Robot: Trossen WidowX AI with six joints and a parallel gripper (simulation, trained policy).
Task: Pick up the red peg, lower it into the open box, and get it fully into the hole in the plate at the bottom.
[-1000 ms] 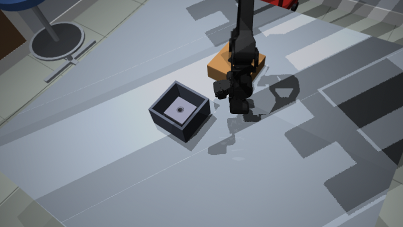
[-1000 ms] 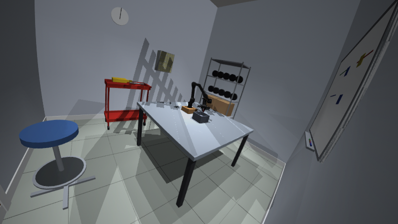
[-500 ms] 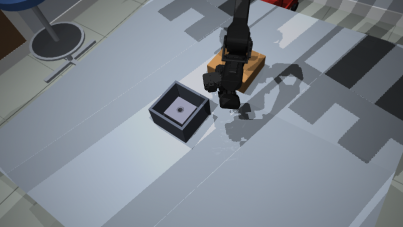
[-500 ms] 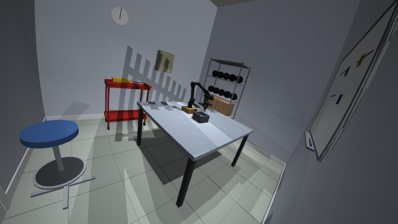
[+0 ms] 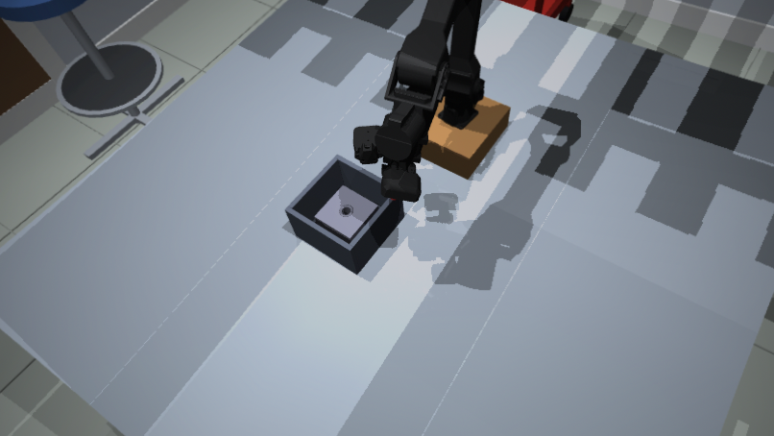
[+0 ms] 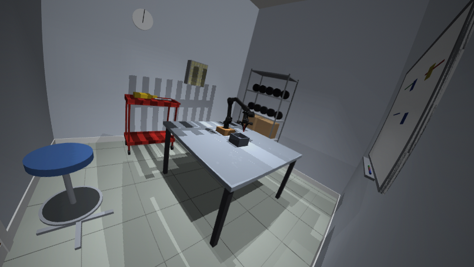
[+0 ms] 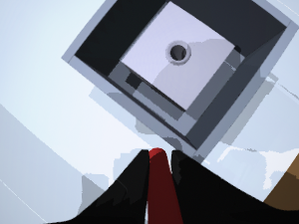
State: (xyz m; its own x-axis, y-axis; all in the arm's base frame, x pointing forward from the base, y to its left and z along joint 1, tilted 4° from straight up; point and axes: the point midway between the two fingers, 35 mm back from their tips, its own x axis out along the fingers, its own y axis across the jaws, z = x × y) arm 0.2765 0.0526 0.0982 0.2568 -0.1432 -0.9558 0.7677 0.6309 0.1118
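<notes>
The red peg (image 5: 394, 199) (image 6: 244, 127) (image 7: 162, 190) was pinched between my jaws (image 6: 244, 124), its tip poking out past my fingertips, and it was up in the air near the box (image 5: 354, 259) (image 6: 237, 140) (image 7: 127, 104), not in it. In the wrist view the peg slanted a little between the fingers, and I judged that this lean could worsen if the tip knocked the near wall on the way across. Coming down too soon would have caused just that, or left the peg caught on the rim. Inside the box lay the pale plate (image 5: 338, 222) (image 7: 201, 74), with its small round hole (image 5: 346, 210) (image 7: 177, 52) open and unfilled. A slight error in my aim could have set the tip on the ring around the hole, and pushing on from there might have twisted the peg in my grip. Letting go early would have dropped it outside the box, onto the counter (image 5: 243, 346) (image 6: 212, 156). Behind me, my base stood on the wooden block (image 5: 460, 149) (image 6: 224, 132).

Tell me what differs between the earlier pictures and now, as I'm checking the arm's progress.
The black parallel-jaw gripper has moved toward the dark grey open box, now close beside its rim. Shadows shifted too. The box and its pale square plate stayed put. Whether the red cylindrical peg, now gripped, was held earlier, I cannot tell.
</notes>
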